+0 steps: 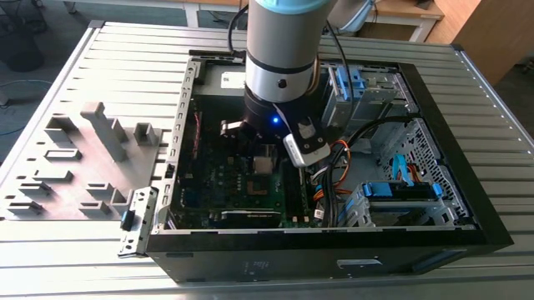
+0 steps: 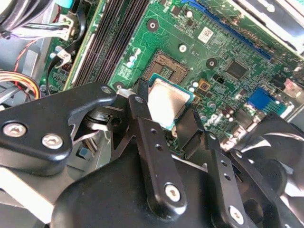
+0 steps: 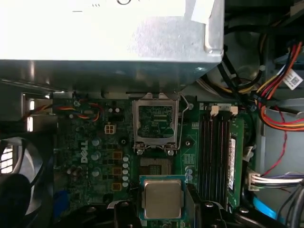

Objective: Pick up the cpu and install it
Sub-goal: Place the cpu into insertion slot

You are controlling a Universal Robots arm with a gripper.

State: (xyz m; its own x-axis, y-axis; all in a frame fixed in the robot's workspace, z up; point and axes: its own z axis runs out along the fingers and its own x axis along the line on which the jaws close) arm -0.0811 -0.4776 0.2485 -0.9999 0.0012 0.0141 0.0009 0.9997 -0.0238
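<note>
Gripping the small flat square cpu with the silver-grey metal top (image 3: 163, 198) between the two black fingers (image 3: 122, 211) of the end effector (image 3: 163, 209), closed on its opposite edges. Held above the green motherboard (image 3: 190, 152), just beside the open square socket with gold contacts (image 3: 156, 167), not seated in it. Past the socket, a raised metal retention frame (image 3: 156, 124); alongside, long black memory slots (image 3: 216, 147). All inside the open black computer case (image 1: 467, 206), lying on the ribbed grey metal table (image 1: 84, 62) near a grey plastic fixture tray (image 1: 75, 169).
</note>
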